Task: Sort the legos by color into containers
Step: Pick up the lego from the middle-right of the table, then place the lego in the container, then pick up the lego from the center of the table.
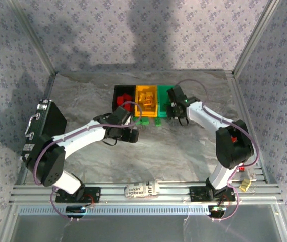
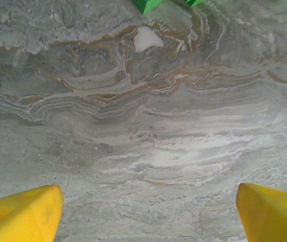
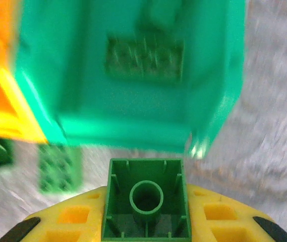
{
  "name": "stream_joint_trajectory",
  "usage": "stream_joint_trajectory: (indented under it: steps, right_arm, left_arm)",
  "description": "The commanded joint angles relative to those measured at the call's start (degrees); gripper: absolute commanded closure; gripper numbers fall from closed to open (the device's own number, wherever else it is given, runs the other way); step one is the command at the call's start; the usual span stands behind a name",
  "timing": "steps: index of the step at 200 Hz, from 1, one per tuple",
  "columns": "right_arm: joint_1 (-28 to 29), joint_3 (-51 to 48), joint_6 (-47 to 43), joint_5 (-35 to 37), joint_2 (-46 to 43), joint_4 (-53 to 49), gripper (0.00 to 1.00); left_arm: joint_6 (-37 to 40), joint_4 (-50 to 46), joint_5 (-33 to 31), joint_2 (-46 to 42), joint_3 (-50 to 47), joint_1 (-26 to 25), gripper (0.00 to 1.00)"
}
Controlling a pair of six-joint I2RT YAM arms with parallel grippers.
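Green brick (image 3: 146, 201) clamped in our right gripper (image 1: 178, 107), lined up on the green bin (image 3: 82, 101), we'd say for a colour-matched drop.
Worktop (image 2: 143, 126) carries the containers (image 1: 117, 98) in one row at centre. Our left gripper (image 2: 143, 212) hangs empty, jaws wide, likely parked clear. Three green legos (image 3: 57, 169) lie loose by the bins.

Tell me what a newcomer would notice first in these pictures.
Probably the bright row at the far middle of the table: a black bin holding red bricks, an orange-yellow bin and a green bin. Next, the green brick clamped in the right arm's jaws, large in the right wrist view, just in front of the green bin. The left arm's jaws stand wide open over bare marbled tabletop.
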Motion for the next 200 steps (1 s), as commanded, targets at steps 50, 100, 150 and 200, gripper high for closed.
stream_joint_trajectory:
  steps: [50, 100, 150, 200]
  right_arm:
    - [0.07, 12.14, -0.65, 1.59, 5.56, -3.75, 0.21]
    - [3.53, -0.61, 2.44, 1.52, -4.18, 0.95, 0.21]
    - [2.44, -10.99, 4.71, 1.12, -9.64, 4.35, 0.22]
    - [-0.88, -16.46, 5.25, -1.05, -13.79, 6.6, 0.22]
  left_arm:
    - [-5.48, 7.37, -0.62, 1.88, 1.3, 0.29, 0.11]
    - [-5.71, 7.19, -0.1, 12.48, 10.48, 0.6, 0.11]
    - [-6.8, 3.6, -1.59, 22.21, 21.63, -1.49, 0.18]
    - [-8.28, -1.19, -3.71, 31.09, 32.04, -3.82, 0.22]
